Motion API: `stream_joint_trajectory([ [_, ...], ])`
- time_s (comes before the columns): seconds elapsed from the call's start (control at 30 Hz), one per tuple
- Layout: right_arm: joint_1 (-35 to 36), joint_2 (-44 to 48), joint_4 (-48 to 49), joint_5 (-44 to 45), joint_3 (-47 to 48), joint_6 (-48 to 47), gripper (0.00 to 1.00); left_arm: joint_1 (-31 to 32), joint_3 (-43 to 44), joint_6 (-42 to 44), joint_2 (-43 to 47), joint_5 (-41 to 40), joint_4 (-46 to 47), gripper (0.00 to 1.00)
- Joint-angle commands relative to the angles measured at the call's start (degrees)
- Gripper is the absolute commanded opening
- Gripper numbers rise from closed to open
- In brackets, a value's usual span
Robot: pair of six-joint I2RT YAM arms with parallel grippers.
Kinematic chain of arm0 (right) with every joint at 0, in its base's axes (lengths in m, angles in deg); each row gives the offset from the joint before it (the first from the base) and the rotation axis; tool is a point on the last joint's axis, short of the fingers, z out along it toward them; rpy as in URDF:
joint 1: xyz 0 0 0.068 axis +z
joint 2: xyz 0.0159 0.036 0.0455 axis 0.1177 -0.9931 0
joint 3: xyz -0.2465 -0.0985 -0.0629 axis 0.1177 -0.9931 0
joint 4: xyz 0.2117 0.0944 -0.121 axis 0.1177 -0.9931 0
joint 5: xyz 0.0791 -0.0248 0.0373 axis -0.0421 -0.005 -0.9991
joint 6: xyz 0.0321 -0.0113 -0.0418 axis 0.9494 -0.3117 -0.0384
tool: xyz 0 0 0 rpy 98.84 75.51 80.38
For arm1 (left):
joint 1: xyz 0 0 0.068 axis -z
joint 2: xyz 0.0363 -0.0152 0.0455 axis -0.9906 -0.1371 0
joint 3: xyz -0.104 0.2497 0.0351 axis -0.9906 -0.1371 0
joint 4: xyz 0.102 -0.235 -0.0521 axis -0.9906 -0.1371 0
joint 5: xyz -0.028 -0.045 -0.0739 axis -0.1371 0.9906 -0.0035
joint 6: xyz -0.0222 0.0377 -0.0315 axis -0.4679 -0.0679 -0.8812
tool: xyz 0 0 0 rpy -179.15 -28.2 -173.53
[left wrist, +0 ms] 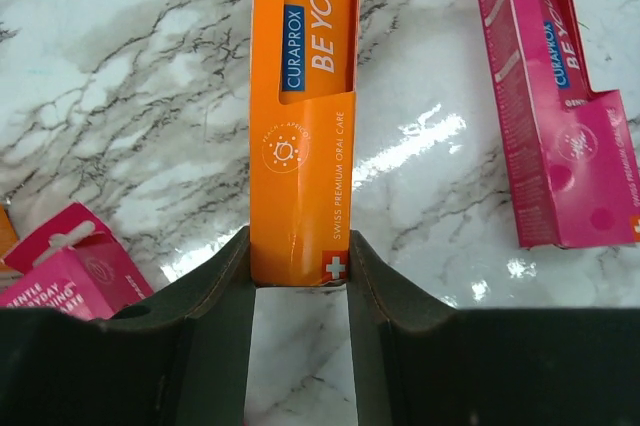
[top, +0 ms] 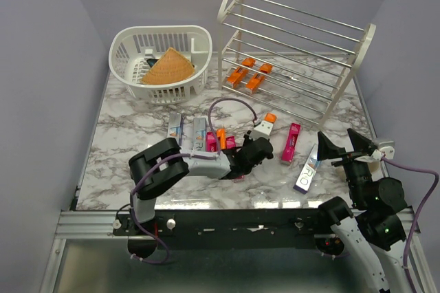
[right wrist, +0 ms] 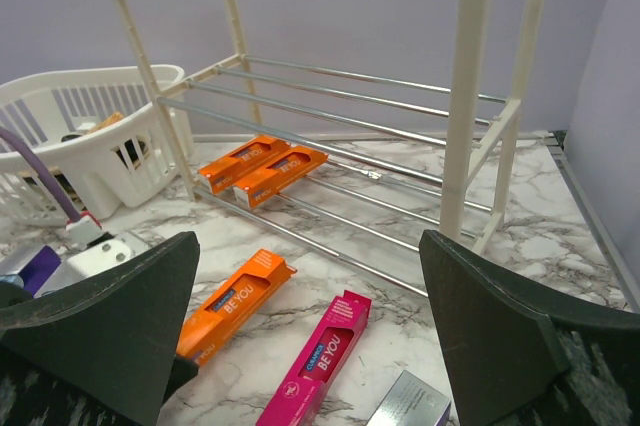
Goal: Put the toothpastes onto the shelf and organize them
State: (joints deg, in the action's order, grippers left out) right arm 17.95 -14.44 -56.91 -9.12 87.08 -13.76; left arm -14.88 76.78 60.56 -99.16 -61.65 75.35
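Now | left tool (left wrist: 298, 256) at orange carton (left wrist: 300, 116), grip closed | pink cartons (left wrist: 560, 116) beside

Marble table (top: 117, 142) has the basket (top: 161, 31) upper left and the shelf (top: 230, 4) upper right. Cartons lying flat mid-frame: silver pair (top: 199, 131) left of centre, orange carton (right wrist: 235, 301) centre, pink carton (top: 291, 143) right of it, lone silver carton (top: 307, 170) lower right.

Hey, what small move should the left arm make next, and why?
Probably lift the left gripper with the orange carton: its fingertips flank the carton's near end, seemingly touching both sides, while it lies flat on the marble table.
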Motion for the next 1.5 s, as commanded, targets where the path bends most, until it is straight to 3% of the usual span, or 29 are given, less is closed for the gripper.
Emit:
stream_joint_trajectory([
  [0.0, 0.34, 16.49, -1.29, 0.38, 1.47, -0.18, 1.0, -4.83, 2.78, 5.52, 1.25, 6.34, 4.05, 0.37],
  [0.23, 0.34, 16.57, -1.02, 0.38, 1.21, -0.18, 1.0, -11.6, 11.46, 11.23, -3.05, 13.02, 4.93, 0.37],
  [0.63, 0.6, 16.57, -0.85, 0.47, 1.12, -0.27, 1.0, -16.53, 31.42, 14.06, -16.59, 18.49, -1.23, 0.37],
  [1.23, 0.87, 16.57, -0.58, 0.91, 0.86, -0.44, 1.0, -20.22, 42.86, 11.51, -26.17, 23.67, -1.66, 0.39],
  [1.47, 1.04, 16.57, -0.67, 0.99, 1.03, -0.44, 1.0, -20.31, 49.97, 9.93, -29.95, 23.59, -8.42, 0.45],
])
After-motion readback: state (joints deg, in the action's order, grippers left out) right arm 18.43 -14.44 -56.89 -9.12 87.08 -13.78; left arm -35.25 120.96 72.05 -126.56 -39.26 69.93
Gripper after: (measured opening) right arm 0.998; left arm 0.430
